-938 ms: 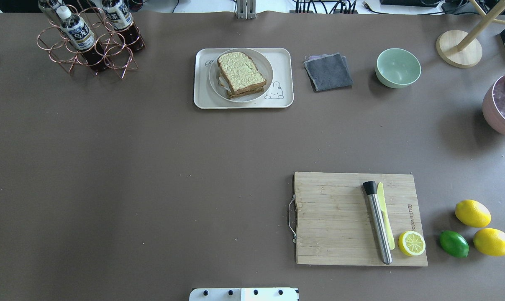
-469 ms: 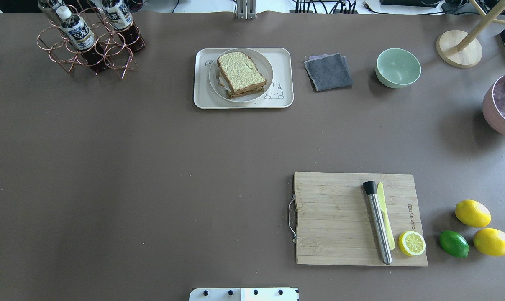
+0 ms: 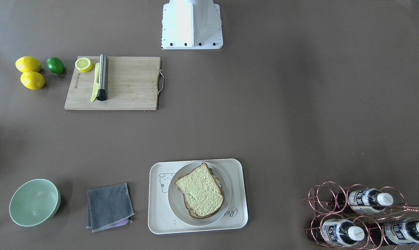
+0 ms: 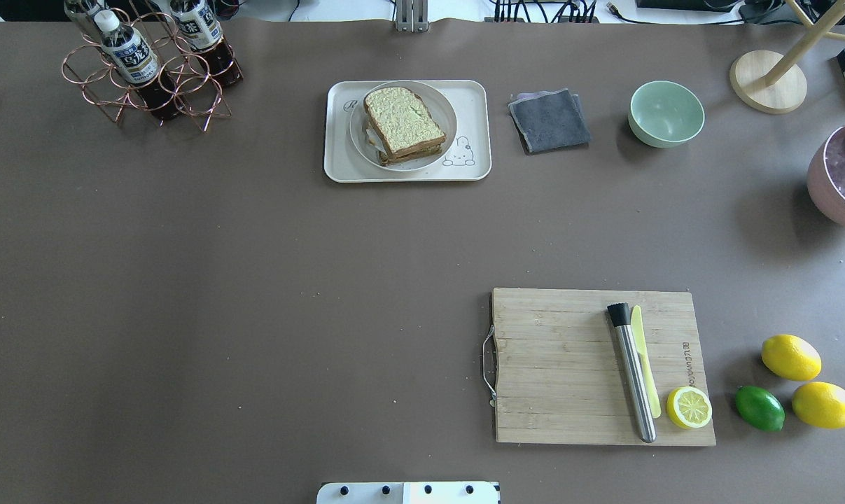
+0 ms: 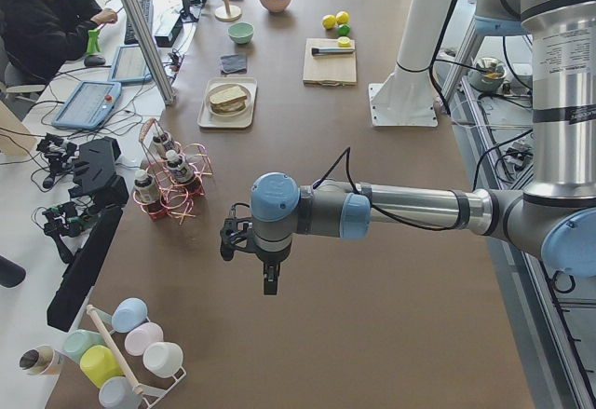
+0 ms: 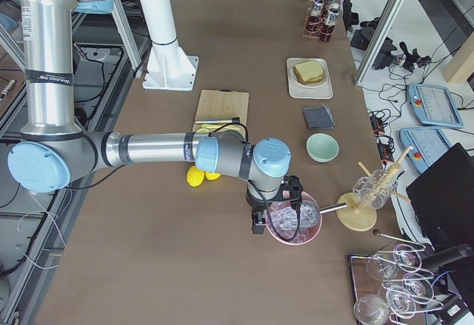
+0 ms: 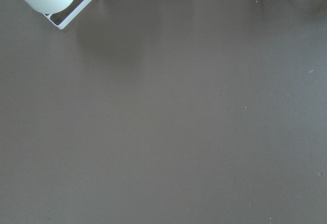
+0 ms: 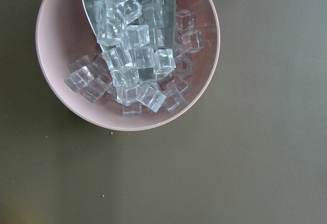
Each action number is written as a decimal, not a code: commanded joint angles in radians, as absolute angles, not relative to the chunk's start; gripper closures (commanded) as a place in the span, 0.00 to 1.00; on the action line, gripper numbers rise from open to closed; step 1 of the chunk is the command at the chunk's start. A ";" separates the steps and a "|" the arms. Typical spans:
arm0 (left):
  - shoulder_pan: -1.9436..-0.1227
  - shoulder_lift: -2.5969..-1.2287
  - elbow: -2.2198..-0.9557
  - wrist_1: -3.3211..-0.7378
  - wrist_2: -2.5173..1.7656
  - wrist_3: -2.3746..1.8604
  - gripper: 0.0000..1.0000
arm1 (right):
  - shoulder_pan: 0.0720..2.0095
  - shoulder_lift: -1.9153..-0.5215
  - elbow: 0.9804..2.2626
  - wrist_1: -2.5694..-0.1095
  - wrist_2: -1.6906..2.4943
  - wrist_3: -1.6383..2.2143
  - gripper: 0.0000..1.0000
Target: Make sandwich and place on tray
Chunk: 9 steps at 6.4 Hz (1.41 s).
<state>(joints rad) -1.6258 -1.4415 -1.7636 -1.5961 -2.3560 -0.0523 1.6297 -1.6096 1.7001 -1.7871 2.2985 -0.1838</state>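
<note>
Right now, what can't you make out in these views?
Sandwich filling: the top slice covers it in the overhead and front views, and it is too small in the side views.
Left gripper and right gripper: they show only in the side views.
Tray script: the plate covers most of it.
Pink bowl: cut off by the overhead view's right edge.

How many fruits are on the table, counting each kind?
Whole lemons: 2
Lemon halves: 1
Limes: 1
Total: 4
</note>
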 commanded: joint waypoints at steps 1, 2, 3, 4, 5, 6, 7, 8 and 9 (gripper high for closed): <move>-1.628 -1.437 -1.761 -1.597 -2.356 -0.052 0.02 | 1.631 -1.612 1.703 -1.787 2.299 -0.181 0.01; -1.628 -1.437 -1.761 -1.597 -2.356 -0.052 0.02 | 1.634 -1.612 1.706 -1.786 2.301 -0.181 0.01; -1.628 -1.437 -1.761 -1.597 -2.356 -0.052 0.02 | 1.634 -1.611 1.706 -1.787 2.301 -0.181 0.01; -1.628 -1.437 -1.761 -1.597 -2.356 -0.052 0.02 | 1.635 -1.611 1.706 -1.786 2.301 -0.183 0.01; -1.628 -1.436 -1.763 -1.597 -2.358 -0.052 0.02 | 1.641 -1.612 1.707 -1.786 2.301 -0.181 0.01; -1.628 -1.436 -1.761 -1.597 -2.356 -0.052 0.02 | 1.644 -1.612 1.710 -1.786 2.301 -0.183 0.01; -1.628 -1.434 -1.761 -1.598 -2.358 -0.052 0.02 | 1.646 -1.612 1.710 -1.787 2.306 -0.183 0.01; -1.628 -1.433 -1.761 -1.598 -2.358 -0.052 0.02 | 1.646 -1.615 1.712 -1.787 2.304 -0.183 0.01; -1.628 -1.433 -1.761 -1.597 -2.358 -0.052 0.02 | 1.649 -1.615 1.713 -1.787 2.303 -0.181 0.01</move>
